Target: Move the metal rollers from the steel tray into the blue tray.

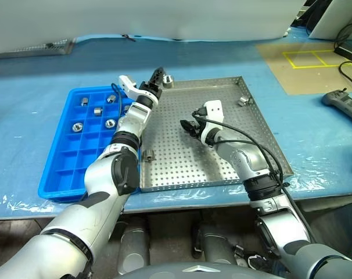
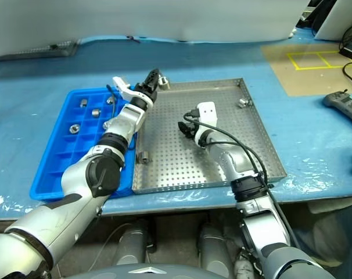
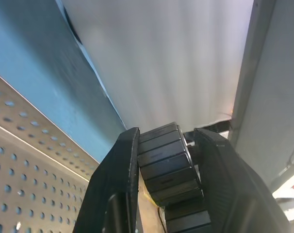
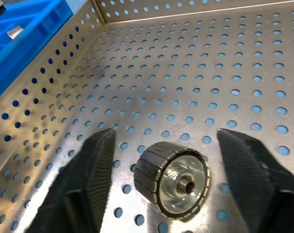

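Rollers (image 1: 95, 110) are already sorted into the blue tray (image 1: 60, 174), upper left. One roller (image 3: 164, 165) is gripped in the left gripper (image 1: 157, 76) jaws; another roller (image 4: 172, 178) lies on the steel tray (image 1: 263, 145) between the released right gripper (image 4: 172, 165) jaws.

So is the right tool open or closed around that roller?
Open. Its two fingers stand apart on either side of the roller, which lies untouched on the steel tray.

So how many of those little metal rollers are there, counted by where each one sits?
Rollers in blue tray: 6
Lying in steel tray: 3
Held in left end effector: 1
Total: 10
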